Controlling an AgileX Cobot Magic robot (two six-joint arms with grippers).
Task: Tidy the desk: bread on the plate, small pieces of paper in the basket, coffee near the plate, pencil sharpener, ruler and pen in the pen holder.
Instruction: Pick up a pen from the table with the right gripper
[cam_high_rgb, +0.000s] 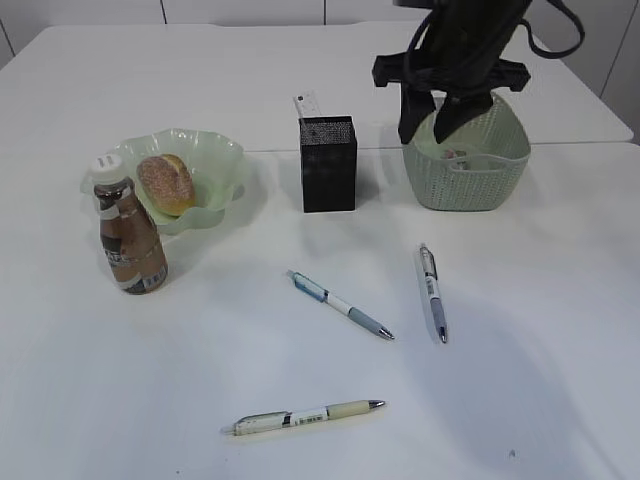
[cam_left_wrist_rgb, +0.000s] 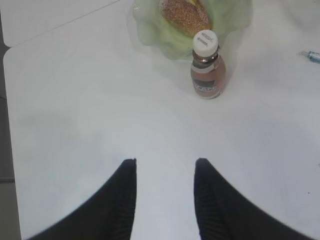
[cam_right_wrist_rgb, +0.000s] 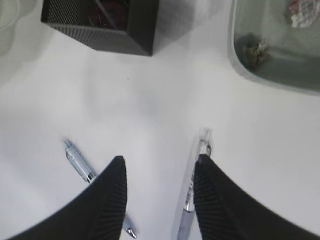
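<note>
A: How are the jaws of the right gripper (cam_right_wrist_rgb: 159, 172) held?

B: They are spread, and nothing is pinched between them. Seen from the right wrist, a clear pen (cam_right_wrist_rgb: 192, 192) lies just beside the right finger, and a blue pen (cam_right_wrist_rgb: 80, 165) lies to the left of the left finger. The jaws of the left gripper (cam_left_wrist_rgb: 165, 172) are spread too and empty, above bare surface.

A: Where are the task's things found?

B: The bread (cam_high_rgb: 167, 183) is placed on the plate (cam_high_rgb: 222, 160), and the coffee (cam_high_rgb: 130, 235) stands just beside it. Two paper wads (cam_right_wrist_rgb: 256, 50) are seen inside the basket (cam_high_rgb: 470, 180). A ruler (cam_high_rgb: 307, 104) sticks out of the pen holder (cam_high_rgb: 328, 165); the pencil sharpener cannot be made out. Three pens are left outside: the two already named, near the middle, and a cream pen (cam_high_rgb: 305, 416) nearer the front edge.

A: What could go wrong from here?

B: A pen is probably to be picked next. It is thin and round, so it may be rolled away if only one finger touches it. It may also be gripped near one end and then be tilted, and so be knocked against the rim of the holder.

A: And the surface and the room?

B: The surface (cam_high_rgb: 520, 400) is plain white, with a seam running behind the holder. Pale wall panels are seen beyond it.
</note>
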